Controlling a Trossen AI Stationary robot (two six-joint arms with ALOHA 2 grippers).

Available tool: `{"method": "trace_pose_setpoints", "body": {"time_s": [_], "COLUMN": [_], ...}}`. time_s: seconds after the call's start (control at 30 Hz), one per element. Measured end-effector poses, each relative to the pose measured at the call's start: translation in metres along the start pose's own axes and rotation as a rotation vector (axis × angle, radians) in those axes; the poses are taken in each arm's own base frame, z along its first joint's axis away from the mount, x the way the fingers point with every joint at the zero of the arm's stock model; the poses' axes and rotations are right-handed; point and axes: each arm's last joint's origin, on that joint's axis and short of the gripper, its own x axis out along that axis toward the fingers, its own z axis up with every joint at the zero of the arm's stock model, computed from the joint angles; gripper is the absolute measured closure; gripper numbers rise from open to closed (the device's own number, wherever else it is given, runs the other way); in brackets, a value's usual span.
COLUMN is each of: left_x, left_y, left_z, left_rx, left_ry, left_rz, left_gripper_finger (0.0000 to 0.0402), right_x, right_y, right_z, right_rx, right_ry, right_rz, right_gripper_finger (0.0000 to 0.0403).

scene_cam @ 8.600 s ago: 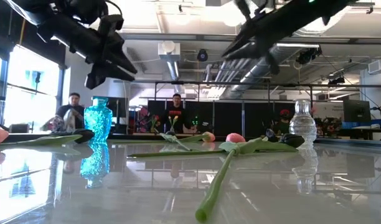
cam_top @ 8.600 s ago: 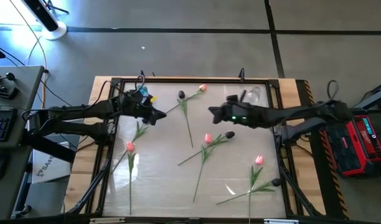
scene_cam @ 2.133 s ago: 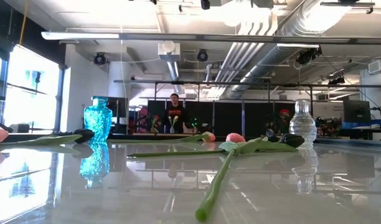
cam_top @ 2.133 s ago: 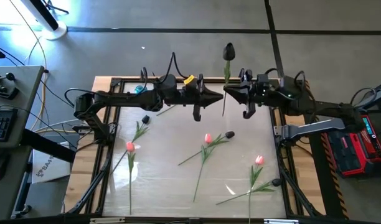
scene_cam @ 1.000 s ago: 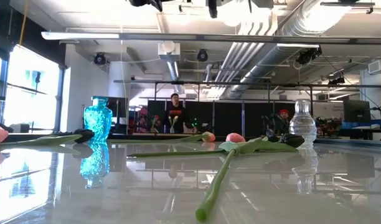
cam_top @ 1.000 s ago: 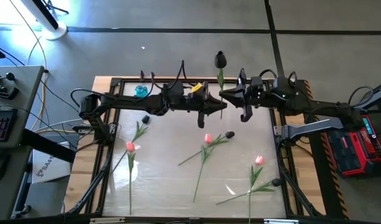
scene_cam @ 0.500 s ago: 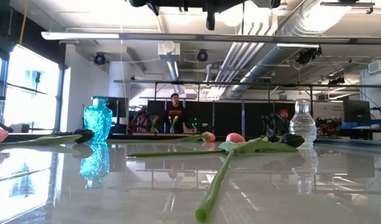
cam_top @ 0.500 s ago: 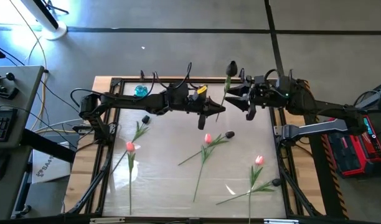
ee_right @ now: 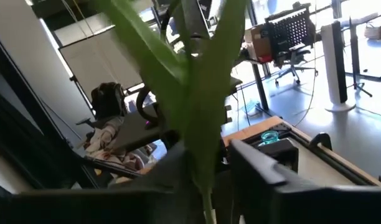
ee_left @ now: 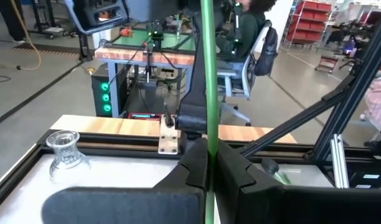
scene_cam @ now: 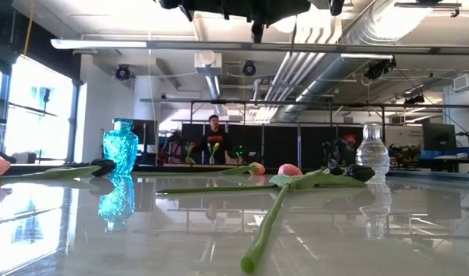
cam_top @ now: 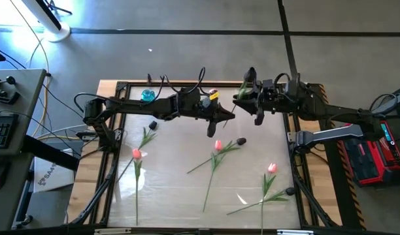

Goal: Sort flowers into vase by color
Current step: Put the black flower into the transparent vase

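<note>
Pinched by the left gripper above the table's far edge (cam_top: 187, 83), the near-black artificial tulip (cam_top: 251, 74) is held; left gripper (cam_top: 224, 116) is clamped on its thin green stem (ee_left: 208, 93), and right gripper is partly open around it.

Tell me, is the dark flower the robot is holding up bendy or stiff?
Probably fairly stiff: the dark tulip has a stem that runs straight up from the left gripper without drooping. It is likely light, since the left gripper alone holds it by that thin stem. The long leaves look softer and may flop.
</note>
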Motion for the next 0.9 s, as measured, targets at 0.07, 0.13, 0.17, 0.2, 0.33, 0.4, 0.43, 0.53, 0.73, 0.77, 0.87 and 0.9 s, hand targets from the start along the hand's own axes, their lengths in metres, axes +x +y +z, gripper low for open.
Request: {"method": "trace_pose_setpoints", "body": {"time_s": [0.07, 0.13, 0.17, 0.2, 0.33, 0.4, 0.43, 0.53, 0.73, 0.77, 0.87, 0.9], "left_x": [0.000, 0.000, 0.000, 0.000, 0.000, 0.000, 0.000, -0.001, -0.001, -0.001, -0.001, -0.001], "left_y": [0.001, 0.001, 0.002, 0.002, 0.004, 0.004, 0.004, 0.004, 0.006, 0.006, 0.006, 0.007], "left_z": [0.000, 0.000, -0.001, -0.001, -0.001, -0.002, -0.002, -0.004, -0.006, -0.006, -0.006, -0.006], "left_rx": [-0.003, -0.009, -0.015, -0.021, -0.022, -0.033, -0.039, -0.052, -0.046, -0.046, -0.046, -0.049], "left_ry": [0.002, 0.003, 0.004, 0.004, 0.005, 0.013, 0.019, 0.035, 0.051, 0.050, 0.050, 0.049], "left_rz": [0.008, 0.034, 0.054, 0.073, 0.116, 0.121, 0.126, 0.139, 0.186, 0.191, 0.200, 0.216], "left_gripper_finger": [0.0402, 0.0401, 0.0400, 0.0397, 0.0377, 0.0364, 0.0358, 0.0340, 0.0316, 0.0314, 0.0311, 0.0311], "right_x": [0.000, 0.000, -0.001, -0.001, -0.008, -0.015, -0.019, -0.034, -0.064, -0.068, -0.081, -0.085], "right_y": [0.000, -0.001, -0.001, -0.002, -0.005, -0.007, -0.007, -0.010, -0.013, -0.014, -0.014, -0.015], "right_z": [-0.002, -0.003, -0.003, -0.004, -0.008, -0.011, -0.011, -0.012, -0.009, -0.009, -0.005, -0.004], "right_rx": [0.001, 0.000, 0.003, 0.006, 0.012, 0.011, 0.013, 0.004, -0.028, -0.034, -0.054, -0.059], "right_ry": [0.017, 0.029, 0.035, 0.040, 0.092, 0.122, 0.127, 0.133, 0.092, 0.080, 0.031, 0.015], "right_rz": [-0.004, -0.009, -0.014, -0.028, -0.119, -0.186, -0.220, -0.344, -0.585, -0.618, -0.715, -0.748], "right_gripper_finger": [0.0375, 0.0392, 0.0389, 0.0385, 0.0396, 0.0398, 0.0397, 0.0399, 0.0401, 0.0401, 0.0402, 0.0402]}}
